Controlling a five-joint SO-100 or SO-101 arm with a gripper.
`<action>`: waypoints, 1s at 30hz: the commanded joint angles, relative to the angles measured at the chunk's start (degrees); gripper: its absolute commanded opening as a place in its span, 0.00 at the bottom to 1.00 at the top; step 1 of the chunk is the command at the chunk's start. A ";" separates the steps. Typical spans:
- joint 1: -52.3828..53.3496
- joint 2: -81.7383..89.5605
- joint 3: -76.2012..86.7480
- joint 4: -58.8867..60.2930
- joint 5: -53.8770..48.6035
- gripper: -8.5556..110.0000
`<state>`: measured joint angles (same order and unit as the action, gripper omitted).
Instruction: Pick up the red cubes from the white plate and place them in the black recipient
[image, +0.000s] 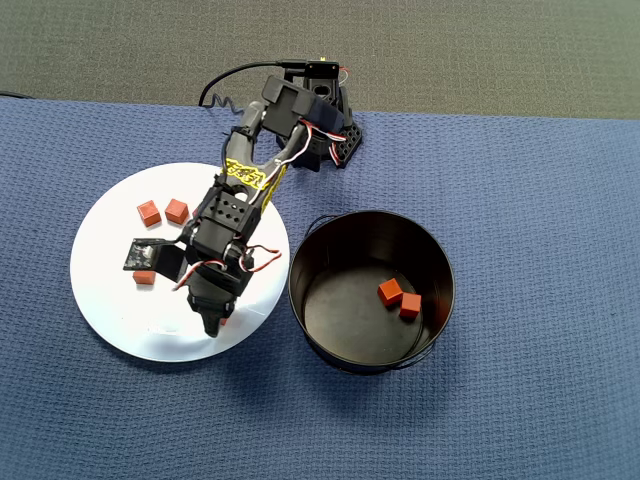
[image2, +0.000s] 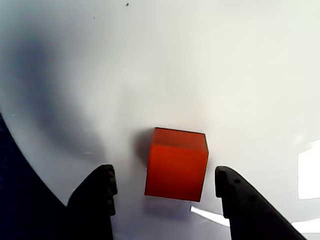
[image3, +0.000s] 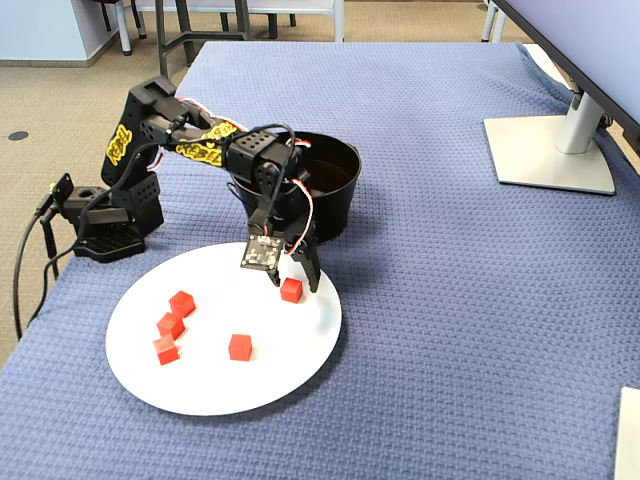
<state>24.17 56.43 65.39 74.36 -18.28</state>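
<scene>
My gripper (image2: 165, 176) is open and low over the white plate (image2: 200, 75), with one finger on each side of a red cube (image2: 176, 164) and a gap on both sides. The fixed view shows the same: the gripper (image3: 293, 282) straddles that cube (image3: 291, 291) at the plate's (image3: 200, 390) edge nearest the black pot (image3: 340, 205). Several more red cubes lie on the plate, among them one alone (image3: 239, 346) and a cluster (image3: 170, 325). In the overhead view the gripper (image: 213, 324) hides the straddled cube. Two red cubes (image: 389, 291) (image: 410, 305) lie inside the pot (image: 340, 320).
The arm's base (image: 325, 135) stands behind the plate (image: 110, 260) on a blue woven cloth (image: 540, 200). A monitor stand (image3: 550, 150) is at the far right of the fixed view. The plate and pot nearly touch.
</scene>
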 joint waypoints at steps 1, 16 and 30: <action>-0.62 0.97 -2.81 0.44 0.70 0.16; 1.23 0.18 -4.31 0.53 1.05 0.08; 1.05 17.40 -11.43 15.03 3.25 0.07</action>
<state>26.98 64.86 61.61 82.62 -16.70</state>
